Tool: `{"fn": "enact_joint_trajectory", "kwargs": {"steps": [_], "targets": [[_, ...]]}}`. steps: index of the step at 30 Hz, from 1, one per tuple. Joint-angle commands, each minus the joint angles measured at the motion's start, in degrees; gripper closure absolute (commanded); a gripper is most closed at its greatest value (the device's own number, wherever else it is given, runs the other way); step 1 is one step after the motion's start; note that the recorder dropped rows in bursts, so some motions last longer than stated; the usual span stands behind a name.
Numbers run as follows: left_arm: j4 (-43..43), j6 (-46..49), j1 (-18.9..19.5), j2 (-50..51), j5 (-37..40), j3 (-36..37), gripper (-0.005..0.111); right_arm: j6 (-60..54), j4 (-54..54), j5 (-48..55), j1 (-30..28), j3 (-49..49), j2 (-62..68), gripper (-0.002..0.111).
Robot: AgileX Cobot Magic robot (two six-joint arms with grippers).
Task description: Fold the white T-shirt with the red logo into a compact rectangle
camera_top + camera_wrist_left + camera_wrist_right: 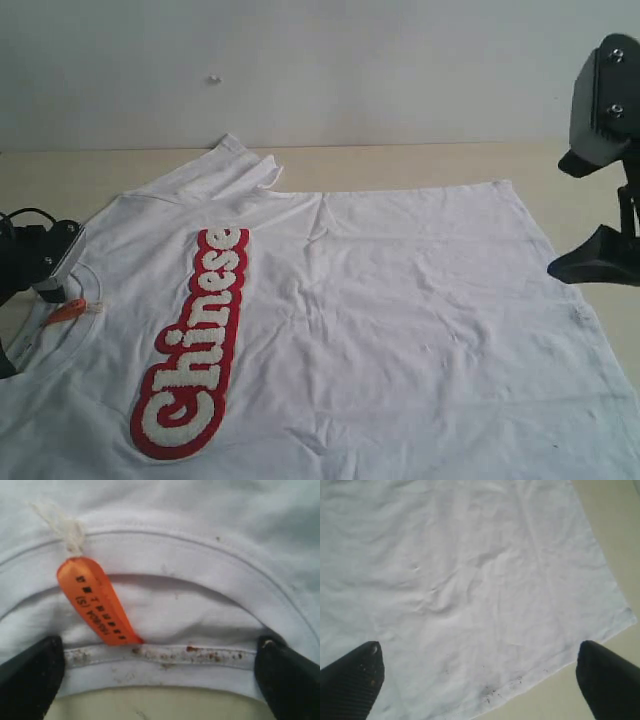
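Beige table [400,167]; white T-shirt [400,300] spread flat

exterior: raised off the white T-shirt [400,300]'s side opposite the wall [300,60], facing obliquely down across it, mid-range | left wrist: very close over the T-shirt's collar [175,555] and orange tag [97,602] | right wrist: higher over the T-shirt's hem [540,677], facing down | shared: exterior/left wrist, tag; exterior/right wrist, hem end

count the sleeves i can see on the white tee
1: a short sleeve at the far edge of the white T-shirt, beyond the end of the red logo. The other sleeve may lie outside the frame.
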Motion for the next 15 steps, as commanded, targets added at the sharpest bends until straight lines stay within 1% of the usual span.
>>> {"fn": "enact_joint_trajectory", "kwargs": {"steps": [1, 2, 3, 4, 6, 8, 10, 12, 15], "targets": [[0.35, 0.09, -0.54, 4.68, -1.15, 2.02, 0.001, 1.65, -14.69, -1.98, -0.25, -0.26, 6.56, 0.003], [0.35, 0.09, -0.54, 4.68, -1.15, 2.02, 0.001, 9.36, -23.06, -2.96, -0.25, -0.26, 8.9, 0.003], [0.35, 0.09, -0.54, 4.68, -1.15, 2.02, 0.001, 15.27, -28.35, -4.59, -0.25, -0.26, 11.47, 0.003], [0.35, 0.09, -0.54, 4.68, -1.15, 2.02, 0.001, 15.37, -29.9, -4.76, -0.25, -0.26, 12.97, 0.003], [0.35, 0.09, -0.54, 4.68, -1.15, 2.02, 0.001, 10.28, -31.82, -4.63, -0.25, -0.26, 15.69, 0.003], [0.35, 0.09, -0.54, 4.68, -1.15, 2.02, 0.001, 7.77, -31.82, -4.63, -0.25, -1.41, 17.86, 0.003], [0.35, 0.09, -0.54, 4.68, -1.15, 2.02, 0.001, 3.48, -31.71, -2.19, -0.25, -3.62, 20.0, 0.003], [0.35, 0.09, -0.54, 4.68, -1.15, 2.02, 0.001, -0.49, -29.39, 2.67, -0.25, -7.51, 22.78, 0.003], [0.35, 0.09, -0.54, 4.68, -1.15, 2.02, 0.001, -0.39, -28.23, 6.45, -0.25, -14.54, 27.58, 0.003]]}}
